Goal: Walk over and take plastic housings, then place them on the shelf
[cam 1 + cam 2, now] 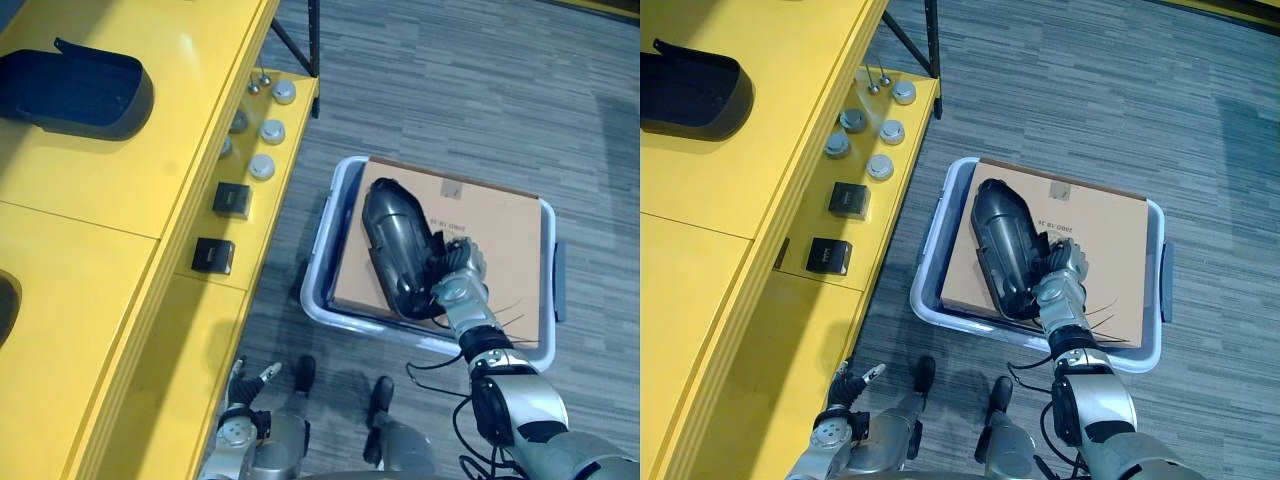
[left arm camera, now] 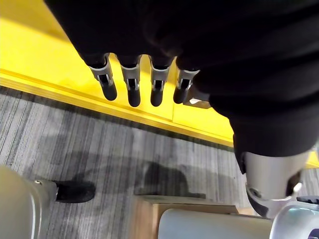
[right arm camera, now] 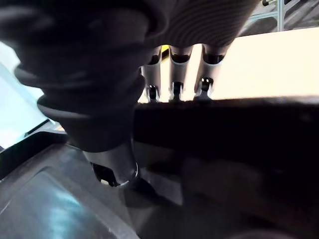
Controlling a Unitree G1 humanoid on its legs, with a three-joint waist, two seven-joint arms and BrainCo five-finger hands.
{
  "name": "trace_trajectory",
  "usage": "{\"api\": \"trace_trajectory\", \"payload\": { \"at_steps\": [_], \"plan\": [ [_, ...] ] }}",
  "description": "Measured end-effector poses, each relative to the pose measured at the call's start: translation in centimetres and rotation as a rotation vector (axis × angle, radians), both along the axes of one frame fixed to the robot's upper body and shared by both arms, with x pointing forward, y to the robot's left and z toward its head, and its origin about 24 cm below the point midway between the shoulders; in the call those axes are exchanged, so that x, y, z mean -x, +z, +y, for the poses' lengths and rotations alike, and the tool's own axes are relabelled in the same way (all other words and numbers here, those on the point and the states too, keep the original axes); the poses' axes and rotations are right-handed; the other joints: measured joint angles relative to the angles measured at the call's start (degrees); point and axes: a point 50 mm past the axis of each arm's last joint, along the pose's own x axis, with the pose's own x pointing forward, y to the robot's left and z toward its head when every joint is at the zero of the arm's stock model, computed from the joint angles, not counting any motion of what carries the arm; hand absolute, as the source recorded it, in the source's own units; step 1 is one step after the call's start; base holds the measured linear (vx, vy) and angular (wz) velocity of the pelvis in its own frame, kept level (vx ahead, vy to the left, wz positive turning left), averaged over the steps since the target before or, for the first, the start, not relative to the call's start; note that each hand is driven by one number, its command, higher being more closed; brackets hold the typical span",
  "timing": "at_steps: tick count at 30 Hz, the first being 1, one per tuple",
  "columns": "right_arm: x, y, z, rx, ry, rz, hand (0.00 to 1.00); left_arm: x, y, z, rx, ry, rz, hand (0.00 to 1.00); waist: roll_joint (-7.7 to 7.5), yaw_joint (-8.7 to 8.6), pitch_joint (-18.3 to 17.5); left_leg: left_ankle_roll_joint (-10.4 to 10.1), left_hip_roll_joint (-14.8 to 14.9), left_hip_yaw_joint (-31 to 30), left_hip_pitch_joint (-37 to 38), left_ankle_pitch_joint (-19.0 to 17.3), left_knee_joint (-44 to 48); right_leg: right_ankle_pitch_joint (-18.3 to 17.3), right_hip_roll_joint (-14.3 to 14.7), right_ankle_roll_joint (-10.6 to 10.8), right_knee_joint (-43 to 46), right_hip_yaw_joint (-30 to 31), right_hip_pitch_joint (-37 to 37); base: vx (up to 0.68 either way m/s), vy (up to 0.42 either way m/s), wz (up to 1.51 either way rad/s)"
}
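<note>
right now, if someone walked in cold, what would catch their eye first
The black housing stands out, lying on cardboard in a pale bin on the floor, the right hand closed on its near end. On the robot's left runs a yellow shelf, a second housing on its top and round grey parts and black boxes on its lower ledge. The left hand hangs open beside it.

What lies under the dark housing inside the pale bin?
A brown cardboard sheet, lying in the pale bin. The housing rests on it. Whatever is below the cardboard is covered.
</note>
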Motion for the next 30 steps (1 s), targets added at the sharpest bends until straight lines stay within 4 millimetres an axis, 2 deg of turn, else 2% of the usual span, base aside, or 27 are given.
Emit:
{"api": "trace_trajectory", "payload": {
  "at_steps": [7,13,16,23,30],
  "plan": [
    [0.8,-0.5,0.1,-0.016,0.018,-0.017,1.00,0.0,-0.1,-0.1,0.026,-0.001,0.002,0.00,-0.03,0.03,0.0,0.0,0.2,0.0,0.6,0.0,0.0,0.0,0.1,0.0,0.1,0.0,0.6,0.00,-0.002,-0.01],
    [1.4,-0.1,0.2,-0.043,0.022,-0.071,1.00,0.0,0.0,-0.1,0.028,-0.002,0.000,0.00,-0.12,-0.04,0.0,0.0,0.4,-0.1,0.7,0.0,0.0,0.0,0.1,0.0,0.2,0.0,0.7,0.00,0.000,0.00],
    [1.9,0.8,0.6,-0.053,0.038,-0.144,1.00,-0.4,0.4,-0.1,0.029,-0.004,-0.028,0.00,-0.16,-0.03,0.0,0.0,0.4,-0.1,1.0,0.0,0.0,0.0,0.1,0.0,0.6,0.1,0.8,0.00,0.000,0.00],
    [3.0,0.4,0.6,-0.072,0.033,-0.169,1.00,-1.1,1.4,-0.1,0.028,-0.007,-0.081,0.00,-0.83,-0.06,-0.6,0.0,0.4,-0.8,1.3,0.0,0.0,0.0,0.1,0.0,1.0,0.2,0.9,0.00,0.000,0.00],
    [4.7,0.3,0.1,-0.109,0.010,-0.219,1.00,-0.7,1.7,0.0,0.027,-0.001,-0.096,0.00,-0.91,-0.17,-4.1,0.1,0.4,-1.1,1.2,0.0,0.0,-0.1,0.1,0.1,0.9,0.1,0.9,0.00,0.000,0.00]
  ]
}}
